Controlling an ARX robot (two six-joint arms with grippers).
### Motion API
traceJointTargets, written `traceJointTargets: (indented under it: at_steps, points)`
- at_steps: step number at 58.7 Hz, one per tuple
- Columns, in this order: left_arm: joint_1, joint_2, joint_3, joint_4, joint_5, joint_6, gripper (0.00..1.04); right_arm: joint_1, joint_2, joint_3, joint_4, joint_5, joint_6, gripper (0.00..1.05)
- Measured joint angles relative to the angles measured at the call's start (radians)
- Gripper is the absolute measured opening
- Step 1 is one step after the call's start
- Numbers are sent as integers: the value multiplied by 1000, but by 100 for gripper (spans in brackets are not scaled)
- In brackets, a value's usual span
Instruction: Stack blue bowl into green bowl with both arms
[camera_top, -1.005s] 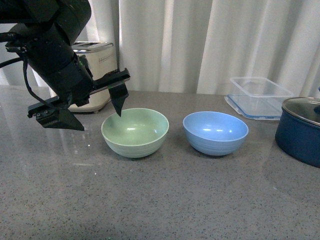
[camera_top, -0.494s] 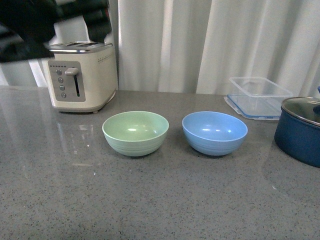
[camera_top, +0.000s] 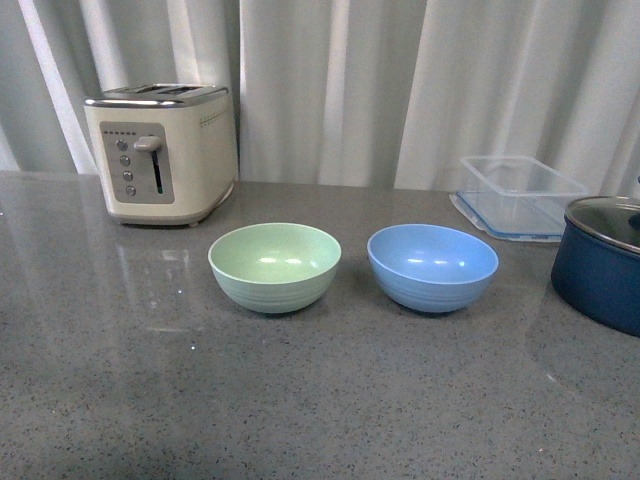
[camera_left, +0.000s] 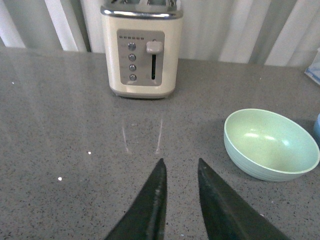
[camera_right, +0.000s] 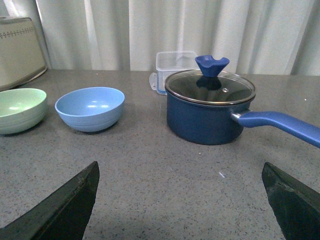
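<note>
Your blue bowl (camera_top: 432, 266) sits upright and empty on the counter (camera_top: 320, 410), rim up; it is just beside the green bowl (camera_top: 274, 266), on that bowl's right, apart from it and not touching. Both rims stand level with each other, so nothing is stacked yet (the whole task lies ahead of you, as I judge it).

Being round, the blue bowl has no long axis to line up with; what counts is which arm is nearer. It lies toward the right side, between the green bowl and the pot (camera_top: 600, 262), so your right arm is the nearer one for the lift; the green bowl falls to the left arm for steadying.

The right gripper (camera_right: 180, 167) is spread wide and holds nothing; the blue bowl is out ahead of it, well apart, with the pot near on the bowl's far side. Mind the pot's handle (camera_right: 280, 124), which reaches toward that gripper.

The left gripper (camera_left: 180, 162) is only narrowly parted, its fingers (camera_left: 155, 200) close together and empty; the green bowl lies ahead and off to one side of it, the toaster (camera_left: 142, 50) further back. You will likely need it wider to take a rim.

Neither arm shows in the front view; a clear container (camera_top: 515, 190) rests behind the blue bowl.
</note>
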Motion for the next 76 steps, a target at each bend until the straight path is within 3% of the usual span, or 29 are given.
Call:
traceJointTargets:
  at_steps: [4, 26, 76]
  points:
    - [16, -64, -59, 24, 19, 4, 4, 0, 0, 0, 0, -1, 0, 95]
    - [125, -268, -275, 24, 121, 11, 4, 0, 0, 0, 0, 0, 0, 95]
    - [125, -664, -416, -204, 128, 11, 4, 0, 0, 0, 0, 0, 0, 95]
